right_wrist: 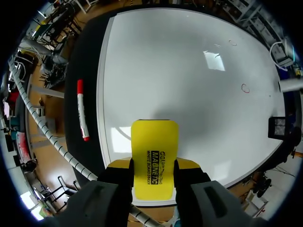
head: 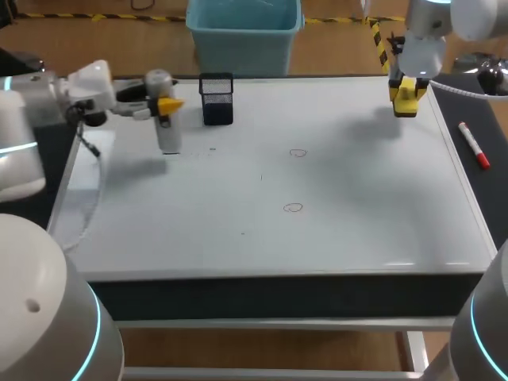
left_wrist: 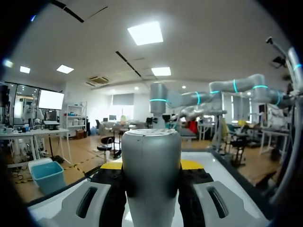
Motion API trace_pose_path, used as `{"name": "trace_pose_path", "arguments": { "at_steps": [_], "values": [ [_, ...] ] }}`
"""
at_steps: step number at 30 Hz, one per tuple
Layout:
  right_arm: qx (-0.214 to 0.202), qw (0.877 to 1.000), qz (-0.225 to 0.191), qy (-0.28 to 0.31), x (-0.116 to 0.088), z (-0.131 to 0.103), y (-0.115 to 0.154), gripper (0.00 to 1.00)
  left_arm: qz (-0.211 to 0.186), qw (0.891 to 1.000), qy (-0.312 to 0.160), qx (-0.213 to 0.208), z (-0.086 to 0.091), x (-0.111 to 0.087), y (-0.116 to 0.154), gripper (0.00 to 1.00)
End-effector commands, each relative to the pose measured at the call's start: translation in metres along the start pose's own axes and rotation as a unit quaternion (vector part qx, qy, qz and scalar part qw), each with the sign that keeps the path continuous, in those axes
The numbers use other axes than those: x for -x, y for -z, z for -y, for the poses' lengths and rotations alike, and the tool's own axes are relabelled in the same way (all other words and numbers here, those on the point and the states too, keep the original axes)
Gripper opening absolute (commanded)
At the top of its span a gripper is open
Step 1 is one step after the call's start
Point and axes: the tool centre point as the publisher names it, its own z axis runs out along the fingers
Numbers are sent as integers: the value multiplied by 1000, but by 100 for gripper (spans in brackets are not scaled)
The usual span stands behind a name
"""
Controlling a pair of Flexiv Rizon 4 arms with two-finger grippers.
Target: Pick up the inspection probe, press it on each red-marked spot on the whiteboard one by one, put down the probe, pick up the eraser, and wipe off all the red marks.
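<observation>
Left tool (head: 168,104), held level, pinches the upright probe (head: 167,136) — right tool (head: 406,95) points down, clamping the eraser (right_wrist: 154,156).

Silver-grey inspection probe (left_wrist: 151,165); yellow eraser (right_wrist: 155,158) with a black printed band. The white whiteboard (head: 357,206) bears thin red marks (head: 294,208) — black mesh pen holder (head: 217,99), red-and-white marker (head: 474,145).

R gripper (right_wrist: 152,166) clamps yellow eraser (right_wrist: 155,142) over whiteboard (right_wrist: 180,71) edge; red marker (right_wrist: 82,109) on black surface (right_wrist: 90,61) beside it; 2 red marks (right_wrist: 245,88) farther across.
</observation>
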Motion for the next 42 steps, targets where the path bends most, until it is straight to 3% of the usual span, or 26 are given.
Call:
{"name": "trace_pose_path", "arguments": {
  "at_steps": [1, 10, 19, 33, 42],
  "values": [
    [1, 1000, -1, 1, -1, 2, 1, 0, -20, 1000, -2, -3, -1, -3, -44, 0],
    [1, 1000, -1, 1, -1, 2, 1, 0, -104, 995, -10, 2, -2, -27, -120, 0],
    [1, 1000, -1, 1, -1, 2, 1, 0, -161, 987, -12, 10, -12, -47, -187, 0],
    [1, 1000, -1, 1, -1, 2, 1, 0, -202, 979, -16, -18, -16, -62, -238, 0],
    [1, 1000, -1, 1, -1, 2, 1, 0, -213, 976, -23, -27, -25, -61, -252, 0]
  ]
}}
